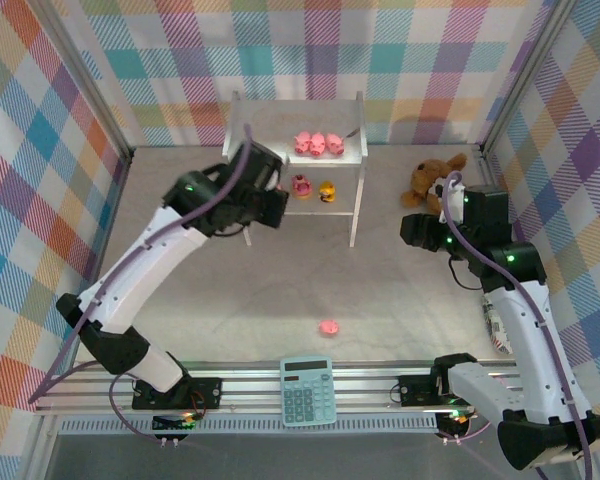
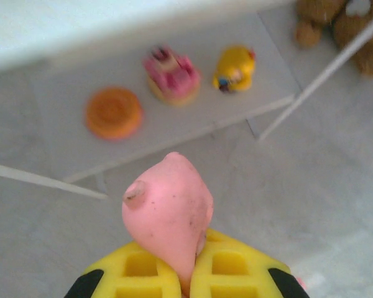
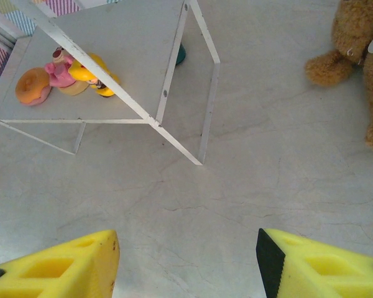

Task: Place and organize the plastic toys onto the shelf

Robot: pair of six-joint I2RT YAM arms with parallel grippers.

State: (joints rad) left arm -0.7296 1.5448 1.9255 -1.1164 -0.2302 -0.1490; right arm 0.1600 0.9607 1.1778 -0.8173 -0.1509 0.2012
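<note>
Pale grey table with faint cracks, enclosed on three sides by pastel checked cloth walls, evenly lit, metal rail along near edge.

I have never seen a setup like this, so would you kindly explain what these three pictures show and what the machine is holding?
These are two robot arms bolted at the near edge of a table. The overhead picture looks down from behind them; the other two come from cameras on each wrist.

The left end effector, with yellow fingers, is shut on a pink pig near the shelf. The right end effector is open and holds nothing.

The shelf's top holds three pink pigs. Its lower board holds an orange disc, a pink cupcake piece and a yellow duck. On the table lie another pig, a brown plush animal and a teal calculator.
</note>
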